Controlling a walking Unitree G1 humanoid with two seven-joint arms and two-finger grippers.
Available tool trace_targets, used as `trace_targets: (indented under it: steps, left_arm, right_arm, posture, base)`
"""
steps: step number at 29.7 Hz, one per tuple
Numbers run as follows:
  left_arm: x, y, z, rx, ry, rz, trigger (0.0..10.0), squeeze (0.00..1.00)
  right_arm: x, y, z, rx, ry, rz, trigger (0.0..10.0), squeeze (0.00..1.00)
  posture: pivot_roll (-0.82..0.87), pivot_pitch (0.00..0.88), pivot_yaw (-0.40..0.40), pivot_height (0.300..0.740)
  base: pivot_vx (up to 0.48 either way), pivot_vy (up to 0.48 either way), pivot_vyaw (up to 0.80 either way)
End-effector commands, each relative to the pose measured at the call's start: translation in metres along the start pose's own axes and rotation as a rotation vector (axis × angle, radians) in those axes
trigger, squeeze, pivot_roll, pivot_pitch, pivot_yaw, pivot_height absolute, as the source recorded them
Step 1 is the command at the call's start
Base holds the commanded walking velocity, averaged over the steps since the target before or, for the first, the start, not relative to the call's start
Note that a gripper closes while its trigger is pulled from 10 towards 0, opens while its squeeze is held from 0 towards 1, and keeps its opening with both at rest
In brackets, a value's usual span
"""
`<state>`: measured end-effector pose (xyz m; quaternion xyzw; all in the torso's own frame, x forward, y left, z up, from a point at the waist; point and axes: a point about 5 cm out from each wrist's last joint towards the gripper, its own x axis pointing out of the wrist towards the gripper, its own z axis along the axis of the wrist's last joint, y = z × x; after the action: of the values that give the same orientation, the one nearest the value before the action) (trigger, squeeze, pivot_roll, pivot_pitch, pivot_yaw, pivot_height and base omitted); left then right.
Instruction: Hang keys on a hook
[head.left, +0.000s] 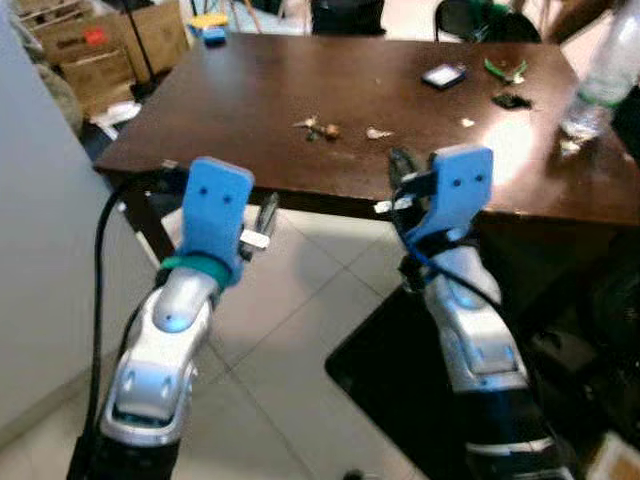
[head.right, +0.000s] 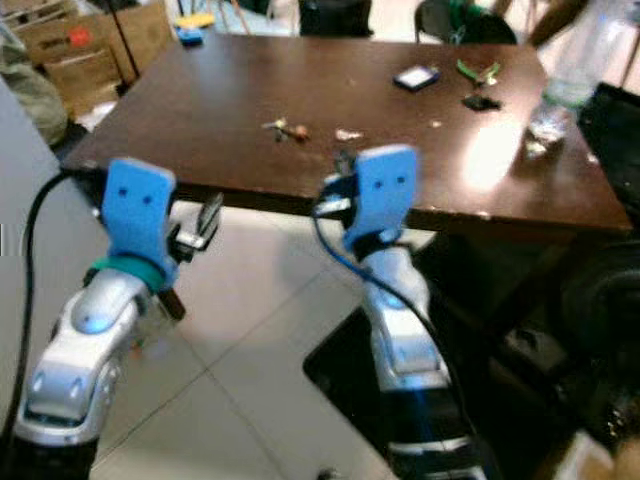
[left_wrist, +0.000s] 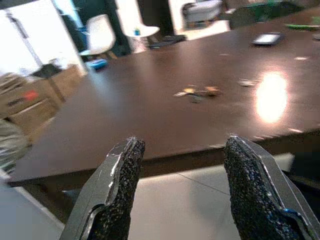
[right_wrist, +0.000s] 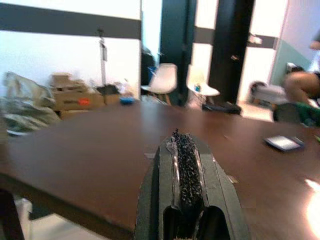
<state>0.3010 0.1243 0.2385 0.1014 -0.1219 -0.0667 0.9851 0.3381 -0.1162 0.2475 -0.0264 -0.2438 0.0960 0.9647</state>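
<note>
At the far left a grey wall (head.left: 40, 250) takes the edge of the head views, and behind it stand cardboard boxes (head.left: 95, 45), partly cut off by the frame. The left gripper (left_wrist: 180, 165) is raised in front of the near edge of the table (head.left: 250, 90), over the tiled floor (head.left: 290, 310); in the head views its blue mount (head.left: 215, 205) hides most of the fingers, but the left wrist view shows the two black fingers (left_wrist: 122, 170) standing well apart with nothing between them. A black cable (head.left: 100, 270) runs along the left arm. On the dark brown table, near the middle, lie the keys (head.left: 320, 127) (small and blurred, so their number and shape I cannot tell), and just to the right of them a pale small bit (head.left: 377, 132) which is too small to identify. The right gripper (right_wrist: 185, 150) is also raised, at the near edge of the table, and its fingers are pressed together with nothing held; in the head views they show to the left of its blue mount (head.left: 458, 190). Further right and at the far side of the table lie a dark flat device (head.left: 444, 74), a green-handled tool (head.left: 505, 69) and a small black object (head.left: 512, 100). At the right edge stands a clear bottle (head.left: 605, 75), its top cut off by the frame. Under the right arm a black object (head.left: 400, 370) lies on the floor, hard to make out. In the right wrist view a person's leg (right_wrist: 300, 85) is at the edge.
</note>
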Motion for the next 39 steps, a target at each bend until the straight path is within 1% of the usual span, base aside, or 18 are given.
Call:
trace_targets:
  steps: [1,7,11,18,25,29,37,39]
  left_arm:
    - [-0.0026,0.0028,-0.007,0.005,0.027,0.009,10.0,0.0]
    - [-0.0025,0.0023,-0.0072,0.005,0.027,0.007,10.0,0.0]
    - [-0.0022,0.0019,-0.0071,0.005,0.027,0.006,10.0,0.0]
    - [-0.0022,0.0018,-0.0074,0.006,0.028,0.006,10.0,0.0]
    - [-0.0022,0.0014,-0.0076,0.006,0.028,0.004,10.0,0.0]
    - [-0.0019,0.0009,-0.0077,0.005,0.028,0.003,10.0,0.0]
    - [-0.0018,0.0005,-0.0078,0.005,0.027,0.002,10.0,0.0]
    - [-0.0019,0.0005,-0.0084,-0.002,0.033,0.004,10.0,0.0]
  right_arm:
    - [-0.0017,0.0065,-0.0023,0.018,0.008,0.017,10.0,0.0]
    - [-0.002,0.005,-0.0028,0.021,0.01,0.011,10.0,0.0]
    - [-0.0017,0.0053,-0.0019,0.006,0.004,0.015,10.0,0.0]
    - [-0.0018,0.0056,-0.0023,0.006,0.006,0.016,10.0,0.0]
    - [-0.002,0.0049,-0.0031,0.009,0.011,0.012,10.0,0.0]
    - [-0.002,0.0048,-0.0033,0.003,0.012,0.012,10.0,0.0]
    - [-0.002,0.0047,-0.0035,0.002,0.013,0.011,10.0,0.0]
    - [-0.002,0.0053,-0.003,-0.016,0.007,0.018,10.0,0.0]
  posture:
    - [-0.04,0.091,0.12,0.74]
    - [-0.04,0.091,0.12,0.74]
    - [-0.04,0.093,0.122,0.74]
    - [-0.04,0.093,0.122,0.74]
    - [-0.04,0.093,0.122,0.74]
    - [-0.04,0.093,0.122,0.74]
    - [-0.04,0.093,0.122,0.74]
    - [-0.04,0.093,0.122,0.74]
  base:
    - [0.472,0.0,-0.8]
    - [0.472,0.0,-0.8]
    - [0.472,0.0,0.0]
    - [0.472,0.0,0.0]
    - [0.472,0.0,-0.67]
    - [0.472,0.0,0.0]
    - [0.472,0.0,-0.54]
    - [0.396,0.0,0.0]
